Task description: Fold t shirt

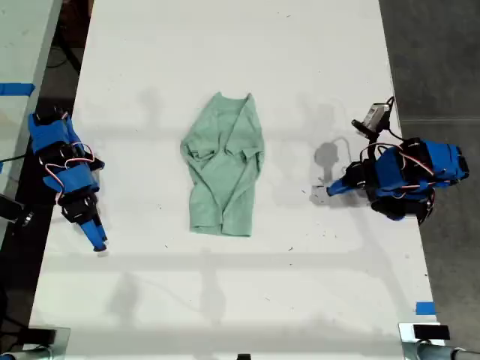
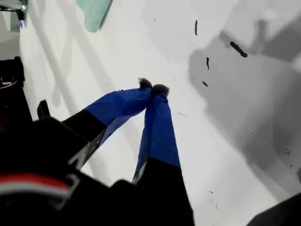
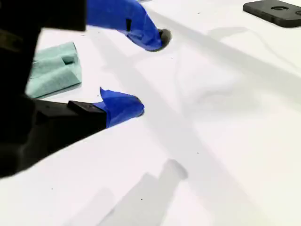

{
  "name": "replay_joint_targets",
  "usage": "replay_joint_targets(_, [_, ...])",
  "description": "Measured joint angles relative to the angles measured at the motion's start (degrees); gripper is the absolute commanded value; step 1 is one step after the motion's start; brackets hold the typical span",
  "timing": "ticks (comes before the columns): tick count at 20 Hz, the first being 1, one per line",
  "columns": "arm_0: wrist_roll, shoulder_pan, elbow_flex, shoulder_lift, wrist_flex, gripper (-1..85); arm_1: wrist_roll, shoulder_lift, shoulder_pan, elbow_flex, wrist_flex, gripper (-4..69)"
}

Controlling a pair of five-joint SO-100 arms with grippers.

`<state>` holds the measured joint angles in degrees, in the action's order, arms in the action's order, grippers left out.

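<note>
The wrinkled mint-green cloth t shirt [image 1: 223, 166] lies partly folded at frame centre; your first gripper [image 2: 153, 87] is closed and empty, your second gripper [image 3: 148, 73] parted and empty.

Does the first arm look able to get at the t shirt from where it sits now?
Probably yes. My first end effector, jaws shut, sits low over the bare white table, with nothing between it and the t shirt. It would have to open first, and whether the arm stretches that far is uncertain.
</note>
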<state>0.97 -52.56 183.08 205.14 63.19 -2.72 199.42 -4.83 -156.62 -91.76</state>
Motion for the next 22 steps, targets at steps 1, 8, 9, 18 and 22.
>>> replay_joint_targets(1, [0.0,0.0,0.0,0.0,0.0,18.5,0.0,0.0,-0.5,0.0,0.0,0.8])
replay_joint_targets(8, [11.4,16.6,0.2,0.0,-1.1,11.2,1.1,0.0,-1.6,0.0,0.2,5.7])
replay_joint_targets(9, [12.2,25.0,0.2,0.0,-1.1,11.2,1.8,-0.2,-1.8,0.0,0.6,7.1])
replay_joint_targets(18, [9.6,94.2,0.2,0.0,-1.1,11.2,17.8,-48.0,18.7,30.6,7.1,11.0])
replay_joint_targets(22, [2.2,115.1,0.2,0.0,-1.0,10.7,24.2,-75.1,24.5,50.6,7.5,8.6])
